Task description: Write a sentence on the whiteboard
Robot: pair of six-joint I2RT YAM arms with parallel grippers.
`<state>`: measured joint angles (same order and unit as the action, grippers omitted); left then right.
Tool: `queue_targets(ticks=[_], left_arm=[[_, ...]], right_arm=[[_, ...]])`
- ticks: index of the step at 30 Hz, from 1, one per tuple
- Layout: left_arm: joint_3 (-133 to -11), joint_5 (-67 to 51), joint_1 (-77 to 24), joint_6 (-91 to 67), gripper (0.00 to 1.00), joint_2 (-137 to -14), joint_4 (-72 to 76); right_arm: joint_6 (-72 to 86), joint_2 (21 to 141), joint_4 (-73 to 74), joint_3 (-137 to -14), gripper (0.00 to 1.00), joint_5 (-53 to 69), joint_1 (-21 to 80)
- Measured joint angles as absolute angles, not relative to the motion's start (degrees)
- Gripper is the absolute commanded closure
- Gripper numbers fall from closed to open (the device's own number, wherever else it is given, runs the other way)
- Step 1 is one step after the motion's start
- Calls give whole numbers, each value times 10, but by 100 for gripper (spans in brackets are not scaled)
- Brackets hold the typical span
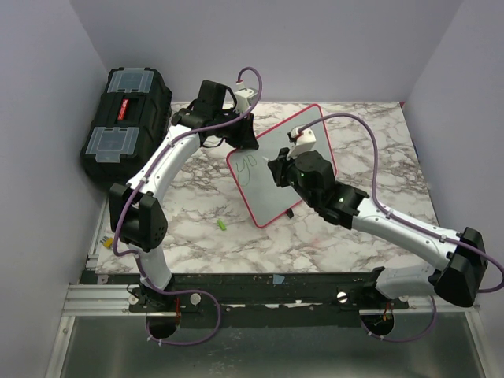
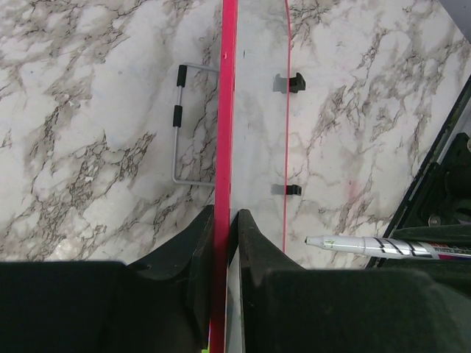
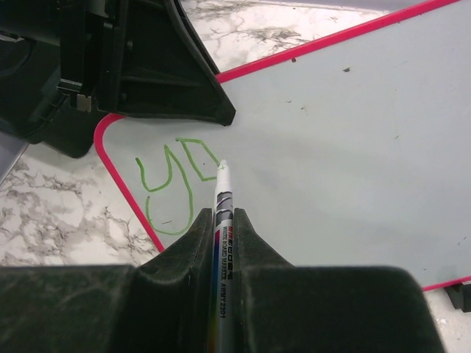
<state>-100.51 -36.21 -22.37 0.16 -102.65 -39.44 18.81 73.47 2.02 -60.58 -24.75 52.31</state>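
The whiteboard point(image 1: 264, 197), white with a red-pink frame, stands tilted on the marble table. My left gripper point(image 1: 242, 144) is shut on its upper left edge; in the left wrist view the jaws point(image 2: 223, 220) pinch the red frame point(image 2: 228, 110). My right gripper point(image 1: 275, 170) is shut on a whiteboard marker point(image 3: 224, 197), whose tip is held off the board point(image 3: 331, 147). The sentence point(image 3: 173, 184) stands as green letters "yo" by the board's corner, and shows small in the top view point(image 1: 248, 166). The marker point(image 2: 368, 246) also appears beside the board in the left wrist view.
A black toolbox point(image 1: 126, 118) with clear lid compartments sits at the back left, against the wall. A small green cap point(image 1: 223, 225) lies on the table in front of the board. A grey wire stand point(image 2: 179, 132) lies behind the board. Walls enclose the table on three sides.
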Motion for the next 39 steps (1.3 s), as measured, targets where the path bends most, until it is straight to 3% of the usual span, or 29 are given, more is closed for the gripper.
queue_targets(ticks=[39], left_arm=[[-1002,-362,-224,3,100,-1024,-395]], right_arm=[[176,805,-4,-637,99,-201,495]])
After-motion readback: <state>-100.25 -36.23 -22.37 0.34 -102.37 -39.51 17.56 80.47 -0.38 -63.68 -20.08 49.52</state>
